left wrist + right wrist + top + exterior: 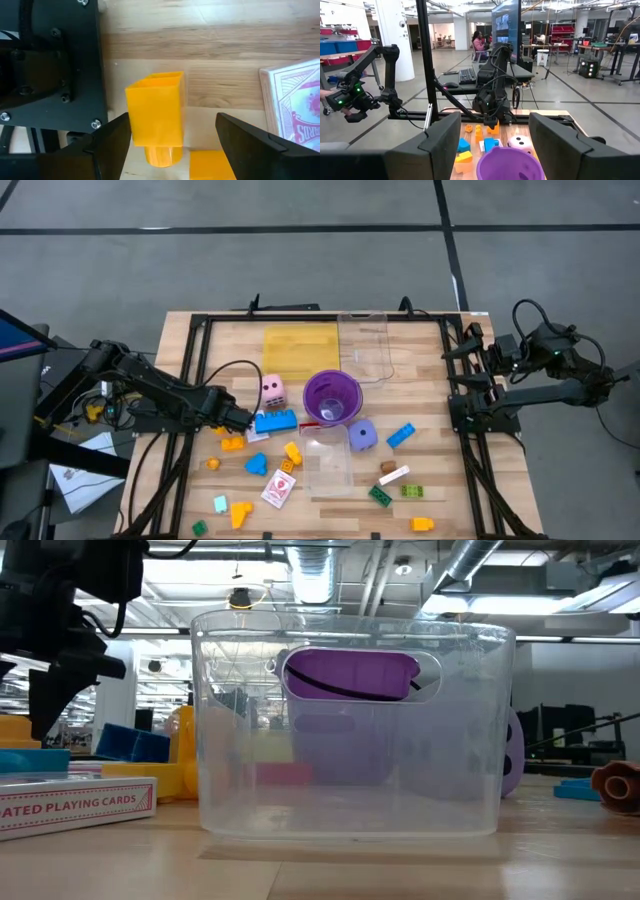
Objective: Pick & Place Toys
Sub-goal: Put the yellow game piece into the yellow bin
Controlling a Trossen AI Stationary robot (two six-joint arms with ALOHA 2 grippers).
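Observation:
Toys lie scattered over the wooden table (420, 340): bricks, a pink die (272, 390), a purple die (362, 436) and a card pack (278, 490). My left gripper (238, 426) points down at the table's left, beside a blue brick (275, 421). It is open (170, 145), with an orange-yellow brick (155, 112) on the table between its fingers and another card pack (295, 107) beside it. My right gripper (492, 145) is open and level, raised at the table's right edge (470, 358), holding nothing. My left gripper comes from above, pointing down, with a finger on either side of the orange-yellow brick. One finger (117, 145) stands right at the brick's side (131, 115); whether it touches I cannot tell. A gap shows at the other finger. The brick lies on the table.
A purple cup (332, 398) stands mid-table. Behind it are a yellow tray (300, 350) and a clear tray (365, 345). Another clear tray (328, 460) sits near the front, filling the low view (350, 730). A black frame (195, 380) borders the table. A person sits in the room beyond (481, 42).

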